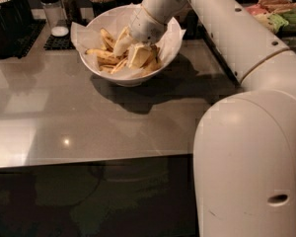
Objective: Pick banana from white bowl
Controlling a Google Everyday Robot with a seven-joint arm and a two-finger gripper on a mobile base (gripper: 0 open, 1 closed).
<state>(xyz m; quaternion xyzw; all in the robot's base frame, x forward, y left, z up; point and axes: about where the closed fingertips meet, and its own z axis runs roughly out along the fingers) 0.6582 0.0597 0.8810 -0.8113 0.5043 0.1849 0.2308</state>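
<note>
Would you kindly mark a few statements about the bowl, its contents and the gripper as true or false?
1. The gripper is low inside the white bowl, among the bananas. True.
2. The white bowl stands on the floor. False: it stands on the grey counter.
3. The bowl holds only one banana. False: several bananas lie in it.
4. The bowl is lined with crinkled white paper. True.
</note>
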